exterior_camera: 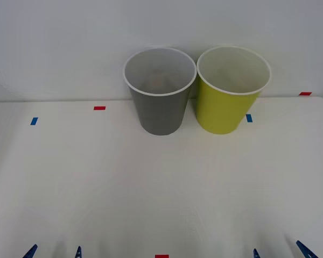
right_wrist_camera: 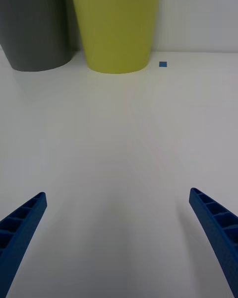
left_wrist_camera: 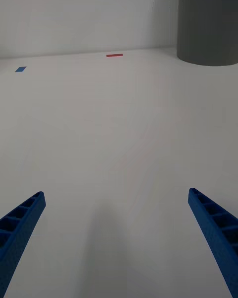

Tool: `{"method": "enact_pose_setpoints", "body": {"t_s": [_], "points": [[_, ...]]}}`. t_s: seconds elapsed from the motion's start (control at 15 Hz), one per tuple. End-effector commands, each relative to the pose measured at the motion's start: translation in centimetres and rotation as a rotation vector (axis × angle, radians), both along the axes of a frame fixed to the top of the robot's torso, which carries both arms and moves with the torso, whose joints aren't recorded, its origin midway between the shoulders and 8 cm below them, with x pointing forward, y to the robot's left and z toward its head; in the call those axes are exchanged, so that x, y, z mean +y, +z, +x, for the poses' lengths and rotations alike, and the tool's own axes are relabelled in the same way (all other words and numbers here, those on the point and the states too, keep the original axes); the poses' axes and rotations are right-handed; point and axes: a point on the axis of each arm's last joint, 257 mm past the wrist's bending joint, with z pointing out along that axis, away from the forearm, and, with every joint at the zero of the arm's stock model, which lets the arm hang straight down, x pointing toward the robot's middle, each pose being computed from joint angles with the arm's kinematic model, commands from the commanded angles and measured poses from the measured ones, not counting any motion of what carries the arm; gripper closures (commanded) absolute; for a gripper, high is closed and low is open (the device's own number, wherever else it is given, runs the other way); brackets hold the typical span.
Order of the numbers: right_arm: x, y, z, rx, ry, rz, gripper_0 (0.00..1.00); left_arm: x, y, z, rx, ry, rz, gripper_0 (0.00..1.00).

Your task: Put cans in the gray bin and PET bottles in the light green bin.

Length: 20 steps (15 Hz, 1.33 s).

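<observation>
The gray bin [exterior_camera: 160, 102] and light green bin [exterior_camera: 229, 97] stood touching at the table's [exterior_camera: 151, 188] far edge, unlabelled. Left gripper [exterior_camera: 54, 252] and right gripper [exterior_camera: 280, 251] fingers were spread, empty.

White table [exterior_camera: 151, 188], gray bin [exterior_camera: 160, 107], light green bin [exterior_camera: 226, 105] touching, tape marks [exterior_camera: 99, 108].

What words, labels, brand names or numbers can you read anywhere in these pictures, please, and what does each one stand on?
None: no readable text shows.
The gray bin and the light green bin have plain walls.
The tape marks on the table, such as the red one and the blue one, are blank.
The left gripper and right gripper carry no marking.
</observation>
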Motion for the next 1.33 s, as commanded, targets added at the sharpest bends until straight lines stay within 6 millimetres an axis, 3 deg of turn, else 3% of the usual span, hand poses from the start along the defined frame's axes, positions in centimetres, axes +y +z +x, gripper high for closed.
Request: {"method": "enact_pose_setpoints", "body": {"t_s": [0.07,1.33], "points": [[0.00,0.00,0.00,0.000,0.000,0.000,0.00,0.00,0.00,0.00,0.000,0.000,0.000,0.00],[0.00,0.00,0.00,0.000,0.000,0.000,0.00,0.00,0.00,0.00,0.000,0.000,0.000,0.00]]}}
